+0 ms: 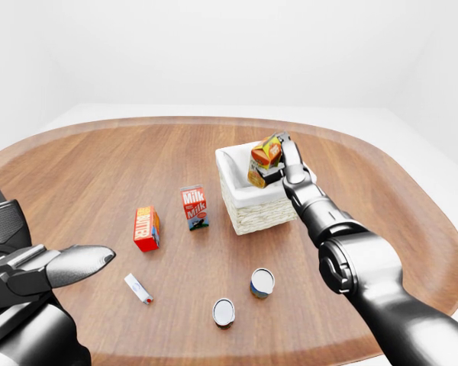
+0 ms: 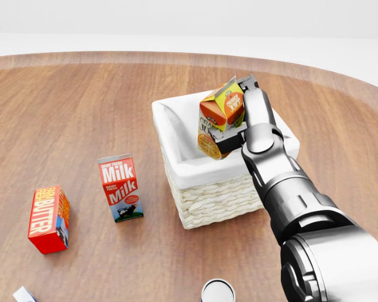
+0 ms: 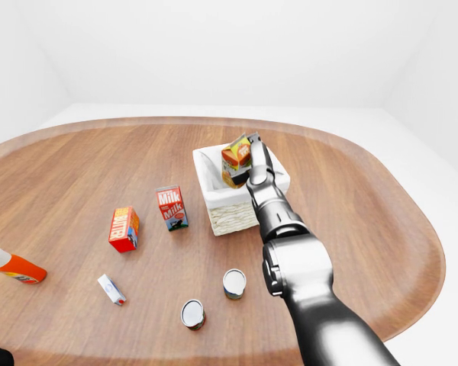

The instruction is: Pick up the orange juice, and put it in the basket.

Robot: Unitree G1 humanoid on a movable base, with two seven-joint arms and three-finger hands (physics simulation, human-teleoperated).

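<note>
The orange juice carton (image 2: 218, 118), orange with a yellow gable top, hangs tilted over the inside of the white-lined wicker basket (image 2: 208, 189). My right hand (image 2: 237, 117) is shut on it, fingers wrapped round its right side, with the forearm reaching up from the lower right. The carton's lower end sits below the basket rim; I cannot tell whether it touches the bottom. My left hand (image 1: 76, 263) shows at the lower left of the left-eye view, away from everything, fingers together in a point with nothing in them.
A milk carton (image 2: 120, 187) stands left of the basket, a red butter box (image 2: 48, 218) further left. Two cans (image 1: 262, 282) (image 1: 224, 312) sit nearer me on the wooden table (image 1: 99, 168), with a small white tube (image 1: 138, 289) and an orange bottle (image 3: 15, 267).
</note>
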